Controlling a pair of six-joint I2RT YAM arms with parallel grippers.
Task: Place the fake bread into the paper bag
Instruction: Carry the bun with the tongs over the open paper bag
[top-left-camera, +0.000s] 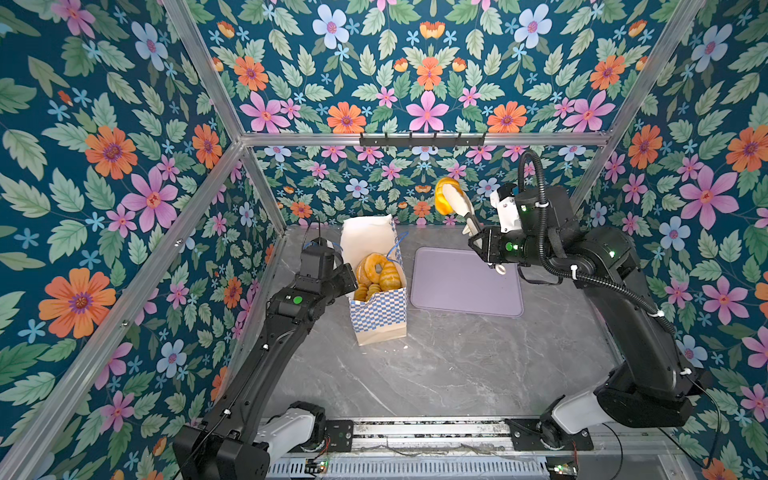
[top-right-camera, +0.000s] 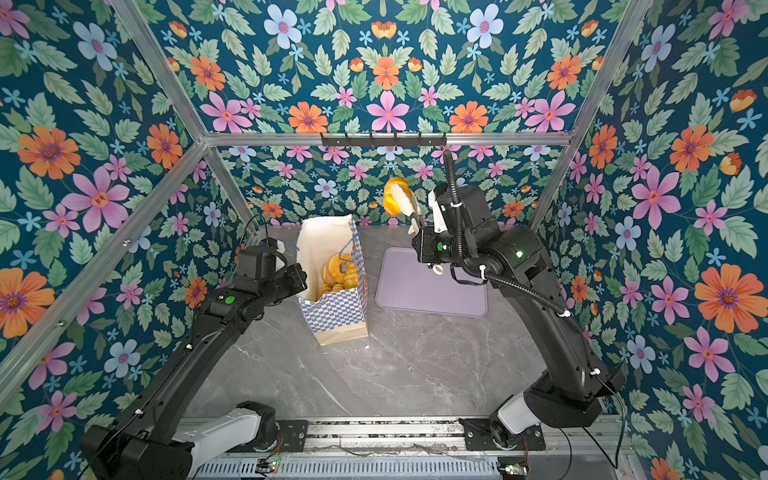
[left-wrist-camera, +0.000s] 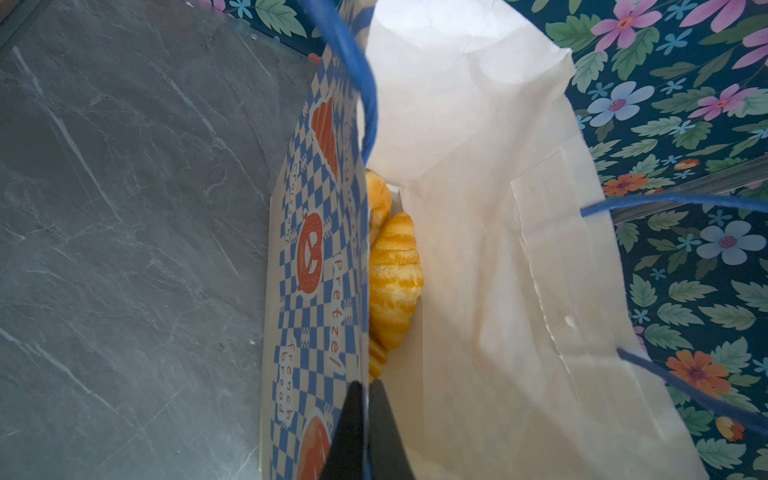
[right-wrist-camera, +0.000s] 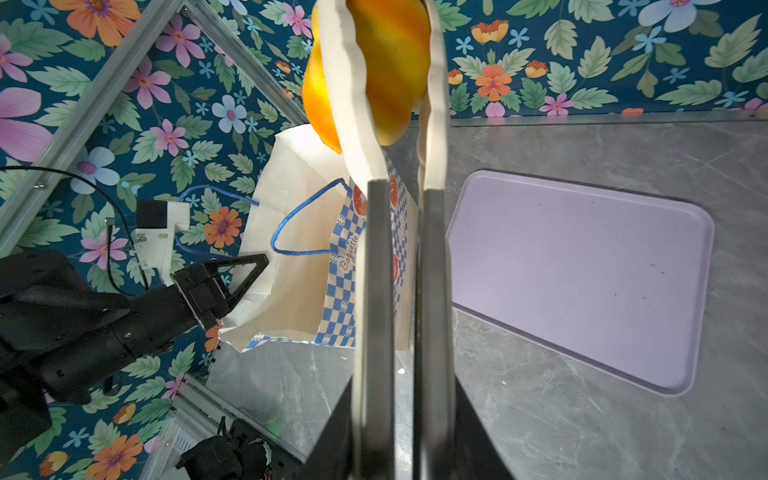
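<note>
Three floral walls (top-left-camera: 415, 62) — paper bag (top-left-camera: 380, 316) on marble tabletop (top-left-camera: 436, 365).

The paper bag (top-left-camera: 380, 316) is standing on the table (top-left-camera: 457, 365), left of centre, and the tray (top-left-camera: 457, 291) is lying flat just beside it on the right. Several pieces of fake bread (top-left-camera: 378, 272) are sitting inside the bag. My left gripper (left-wrist-camera: 365, 399) is reaching in from the left and pinching the bag's left rim, with one finger inside and one outside. My right gripper (top-left-camera: 478, 241) is hovering over the tray's far edge, clamping tongs (top-left-camera: 459, 203) that are pointing up toward the far wall. One more bread piece (top-left-camera: 444, 201) is sitting between their tips, raised well above the table, right of the bag's mouth and farther back.
</note>
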